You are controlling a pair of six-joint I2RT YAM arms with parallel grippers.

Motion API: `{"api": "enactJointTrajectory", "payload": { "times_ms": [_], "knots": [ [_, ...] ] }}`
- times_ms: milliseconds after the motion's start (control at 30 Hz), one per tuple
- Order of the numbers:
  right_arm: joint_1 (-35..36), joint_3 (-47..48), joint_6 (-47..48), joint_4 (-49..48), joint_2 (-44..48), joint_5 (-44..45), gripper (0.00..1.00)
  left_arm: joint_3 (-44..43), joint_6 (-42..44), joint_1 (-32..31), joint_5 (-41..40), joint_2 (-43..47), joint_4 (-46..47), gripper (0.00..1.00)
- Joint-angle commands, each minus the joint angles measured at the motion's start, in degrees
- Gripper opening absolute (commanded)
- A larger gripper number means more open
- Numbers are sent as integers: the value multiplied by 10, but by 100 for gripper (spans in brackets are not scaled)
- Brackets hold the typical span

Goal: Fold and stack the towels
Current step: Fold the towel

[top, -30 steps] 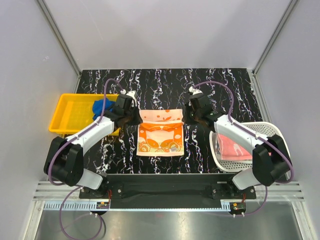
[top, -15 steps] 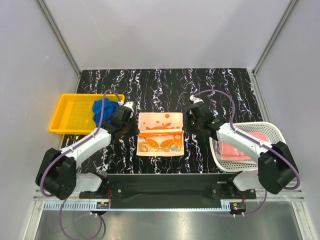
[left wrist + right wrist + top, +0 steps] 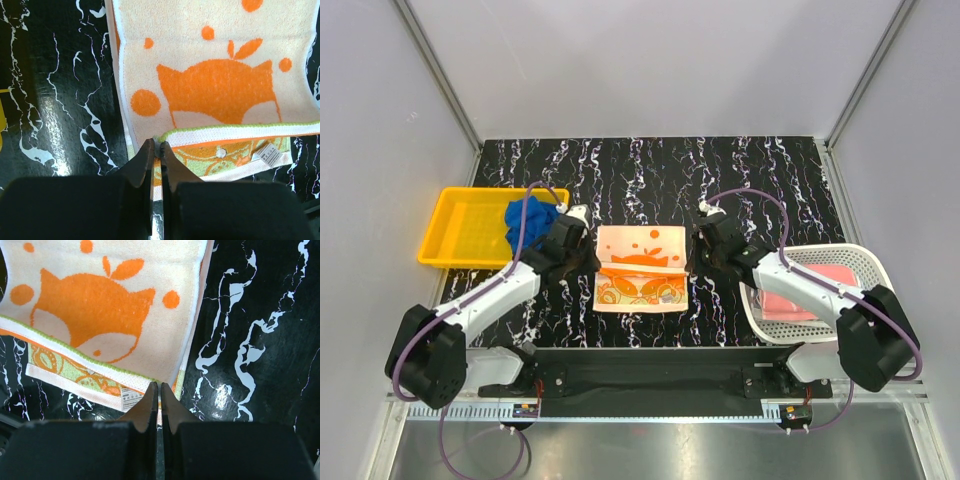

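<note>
The black marble-patterned table (image 3: 650, 170) carries the whole job. A yellow tray (image 3: 460, 225) sits at its left and a white mesh basket (image 3: 860, 258) at its right. A crumpled blue towel (image 3: 525, 215) lies at the tray's right end, and a pink towel (image 3: 790, 300) lies in the basket. Only the pink one looks folded.

The orange towel (image 3: 640, 262) lies flat in the middle of the table between the two arms. Its pale fox-printed side is turned over toward the near edge, so a strip of the green-and-orange face shows below a green hem.

The left gripper (image 3: 156, 150) has its fingers pinched together on the left corner of that turned-over hem. The right gripper (image 3: 158, 390) is pinched the same way on the right corner.

Judged from this, the main risk is an uneven fold. Each pinch holds only a thin bit of corner, so soft cloth could slip out of one side and leave the hem slanted or bunched. If one arm pulls nearer than the other, the fold line would skew. The hem might also stop short of the near edge or run past it, which would make a poor base for stacking. If the fingers have caught the lower layer as well, the whole towel could slide across the smooth table.

A small white care label (image 3: 270, 154) is sewn near the towel's near right corner, and the right wrist view shows it too (image 3: 131, 399). It carries fine print, but that is too small to read. No brand name can be made out.
</note>
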State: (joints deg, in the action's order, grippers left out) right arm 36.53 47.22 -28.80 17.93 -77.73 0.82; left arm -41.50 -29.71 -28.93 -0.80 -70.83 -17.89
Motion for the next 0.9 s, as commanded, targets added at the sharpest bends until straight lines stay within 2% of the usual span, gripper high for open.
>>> {"api": "enactJointTrajectory", "payload": {
  "times_ms": [0,333,867],
  "knots": [
    [6,2,-6,-3,26,5,0,11,-6,-8,-25,23,4,1],
    [13,-13,-12,0,27,1,0,43,-12,-16,-24,38,2,2],
    [24,7,-15,34,53,5,0,43,-13,-19,-28,81,-32,4]
  ]
}}
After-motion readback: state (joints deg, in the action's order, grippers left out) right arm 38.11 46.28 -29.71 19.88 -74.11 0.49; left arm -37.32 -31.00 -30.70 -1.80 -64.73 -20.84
